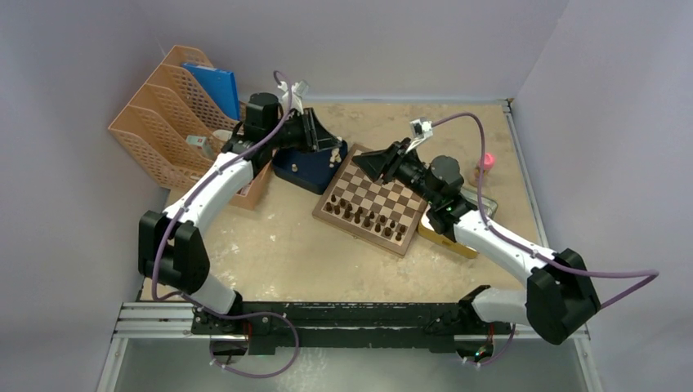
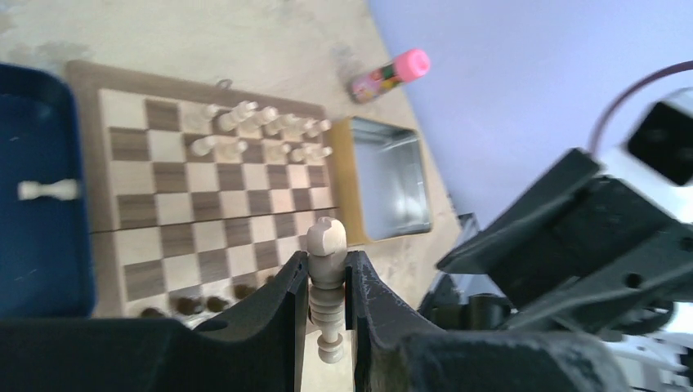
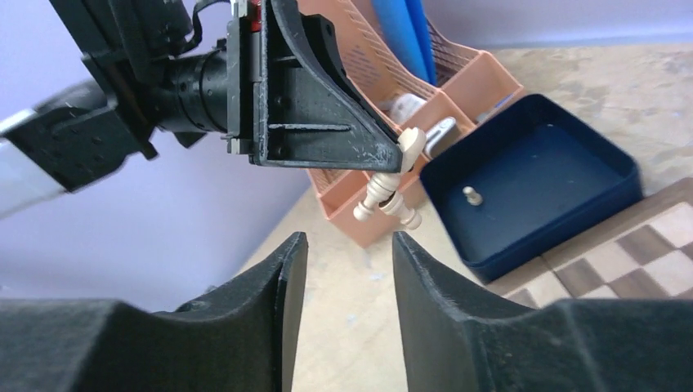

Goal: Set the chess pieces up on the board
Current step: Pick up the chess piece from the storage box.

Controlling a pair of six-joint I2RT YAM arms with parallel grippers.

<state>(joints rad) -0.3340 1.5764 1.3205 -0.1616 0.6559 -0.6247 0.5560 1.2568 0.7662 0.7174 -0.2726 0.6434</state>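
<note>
My left gripper is shut on two light beige chess pieces, gripped together with a rounded head sticking out past the fingertips. They hang over the blue tray's edge, left of the board. Several beige chess pieces stand in two rows on the board's far side, and dark pieces line the near side. My right gripper is open and empty, facing the left gripper and its held pieces from over the board's far-left corner.
The dark blue tray holds one loose beige piece. Orange desk organizers stand at the far left. A yellow-rimmed tin lies beside the board's right side, and a pink-capped bottle beyond it.
</note>
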